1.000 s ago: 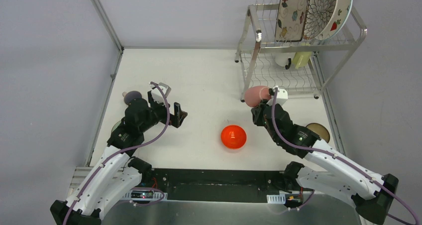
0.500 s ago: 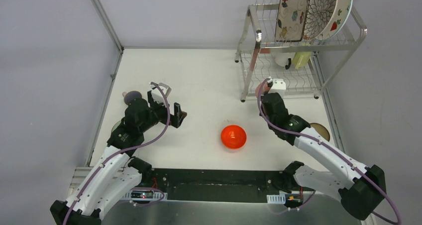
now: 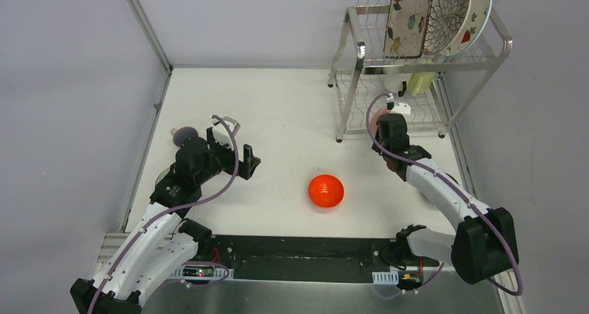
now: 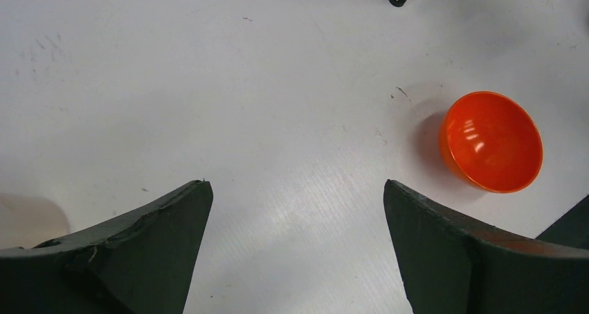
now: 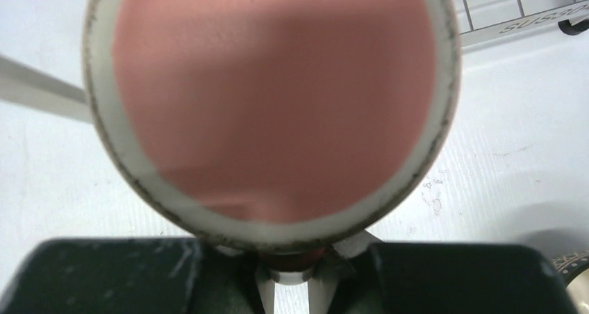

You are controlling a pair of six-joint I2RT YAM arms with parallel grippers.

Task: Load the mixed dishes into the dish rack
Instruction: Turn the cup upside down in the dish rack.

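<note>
Left gripper hangs over bare table with its jaws spread wide and nothing between them. Just behind that arm sits a small dark dish, partly hidden, not yet loaded. Further right, the red-orange bowl rests alone mid-table, well apart from both arms. The right gripper is pinched on the pink cup, holding it at the open front of the dish rack, level with the lower shelf.

Progress looks past halfway. The upper shelf holds the floral rectangular plate, the brown-petal round plate and the strawberry plate, all standing on edge. The white cup and yellow cup sit on the lower shelf. The pink cup appears about to join them but is not set down, and at least the red-orange bowl and the dark dish remain.

From overhead the cup is almost lost behind the wrist. The right wrist view fills with its round pink face and pale rim, the right gripper nipping its edge, rack wire beyond, and a sliver of another dish at the corner. The left wrist view shows the left gripper parted and the red-orange bowl upright, open side up.
</note>
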